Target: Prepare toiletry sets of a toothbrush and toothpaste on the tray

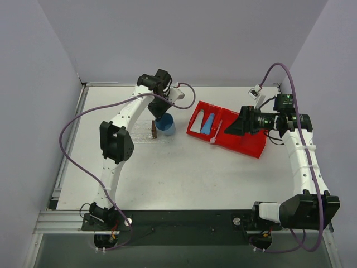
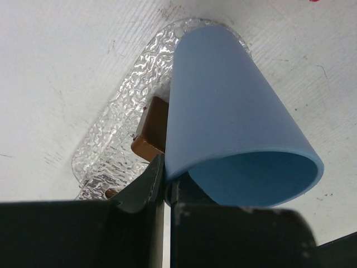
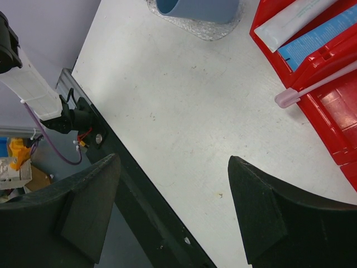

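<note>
Between the left fingers (image 2: pixel 163 181) sits the rim of a round blue cup (image 2: pixel 234 111); they are pinched nearly shut on its wall, one finger outside and one inside. Below them the cup's base rests on one end of the tray (image 2: pixel 120 131), a long clear piece with a bumpy, glittery surface. Just beside the cup, on the outer finger's side, a brown block (image 2: pixel 152 134) stands on the tray.

Ahead of the right fingers (image 3: pixel 173 162), which are spread wide and hold nothing, is bare white worktop (image 3: pixel 184 95). Beyond the tip of one finger lies the toothbrush (image 3: pixel 323 84), thin, white and pink-tinted. It rests along the divider of a red bin (image 3: pixel 334 117), and its head sticks out over the bin's edge above the worktop. Farther out from these fingers, in the bin's compartment past the toothbrush, two flat wedge tubes lie side by side: a blue tube (image 3: pixel 318 36) next to the toothbrush and a white tube (image 3: pixel 295 19) beyond it. The bin wall stands between the fingers and both tubes. From above, the right fingers (image 1: pixel 231 127) hang over the bin's other compartment, well apart from the tray (image 1: pixel 140 137).
</note>
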`<state>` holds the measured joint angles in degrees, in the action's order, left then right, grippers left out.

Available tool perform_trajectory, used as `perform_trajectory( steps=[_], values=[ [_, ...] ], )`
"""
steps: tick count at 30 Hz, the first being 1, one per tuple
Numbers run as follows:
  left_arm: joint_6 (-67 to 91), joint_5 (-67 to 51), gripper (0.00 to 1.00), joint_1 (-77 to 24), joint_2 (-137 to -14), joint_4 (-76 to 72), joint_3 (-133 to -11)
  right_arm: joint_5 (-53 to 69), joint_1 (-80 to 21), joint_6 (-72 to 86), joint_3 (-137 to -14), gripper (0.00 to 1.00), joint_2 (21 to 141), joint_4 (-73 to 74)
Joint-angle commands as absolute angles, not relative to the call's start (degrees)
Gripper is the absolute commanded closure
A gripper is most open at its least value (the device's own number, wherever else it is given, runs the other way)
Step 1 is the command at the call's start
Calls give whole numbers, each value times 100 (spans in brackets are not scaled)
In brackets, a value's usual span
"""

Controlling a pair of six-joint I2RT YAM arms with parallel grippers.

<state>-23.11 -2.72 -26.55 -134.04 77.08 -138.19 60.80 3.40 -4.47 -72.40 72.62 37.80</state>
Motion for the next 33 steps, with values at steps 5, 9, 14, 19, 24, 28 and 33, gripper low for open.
perform_trajectory(
  steps=[5,9,14,19,24,28,33],
  values=[
    [-2434,-290,100,-2663,-12841,8991,-13676,6223,352,-589,-7172,27,7277,3806],
    [-2452,-273,100,-2663,-12753,8991,-13553,6223,343,-589,-7154,27,7286,3806],
    [-2487,-220,100,-2672,-12665,8991,-13438,6258,343,-598,-7154,27,7321,3797],
    [-2505,-158,100,-2663,-12647,8991,-13351,6258,343,-607,-7128,27,7313,3806],
    [-2505,-123,100,-2672,-12639,8991,-13272,6240,343,-633,-7102,27,7295,3806],
    [-2522,-106,100,-2663,-12647,8991,-13245,6267,343,-642,-7102,27,7321,3806],
    [-2514,-132,100,-2672,-12735,8991,-13306,6284,351,-633,-7102,27,7321,3806]
  ],
)
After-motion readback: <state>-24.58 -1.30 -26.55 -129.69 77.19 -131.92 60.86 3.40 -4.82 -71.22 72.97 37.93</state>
